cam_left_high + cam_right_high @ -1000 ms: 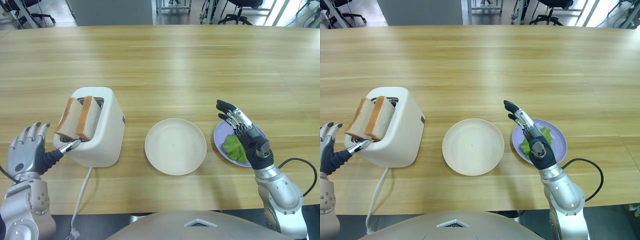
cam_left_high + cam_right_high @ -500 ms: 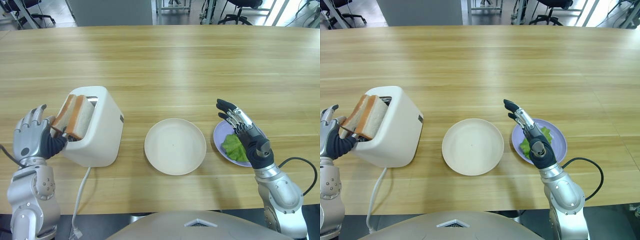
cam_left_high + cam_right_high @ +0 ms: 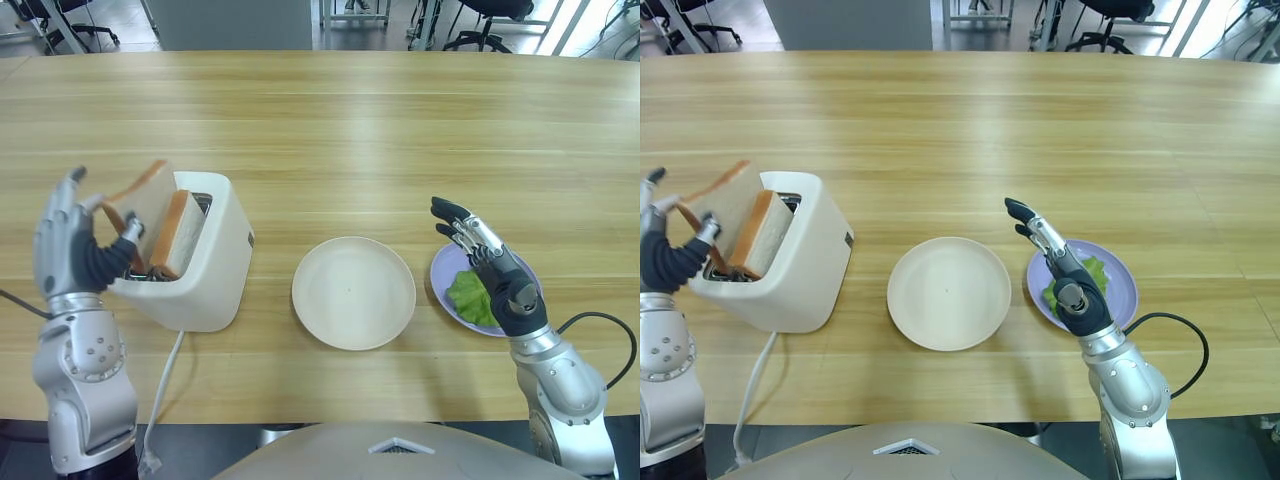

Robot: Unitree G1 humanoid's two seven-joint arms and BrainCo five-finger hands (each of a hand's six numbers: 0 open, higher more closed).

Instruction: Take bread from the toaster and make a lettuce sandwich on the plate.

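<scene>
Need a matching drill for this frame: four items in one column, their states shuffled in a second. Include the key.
Column 1
1. left hand
2. cream plate
3. lettuce
4. toaster

Column 2
A. lies on the purple plate
B. second slice stands in its slot
C. bare, between the toaster and the purple plate
D. closed on a bread slice, held higher than the other one

Pairs: 1-D, 2-C, 3-A, 4-B
</scene>
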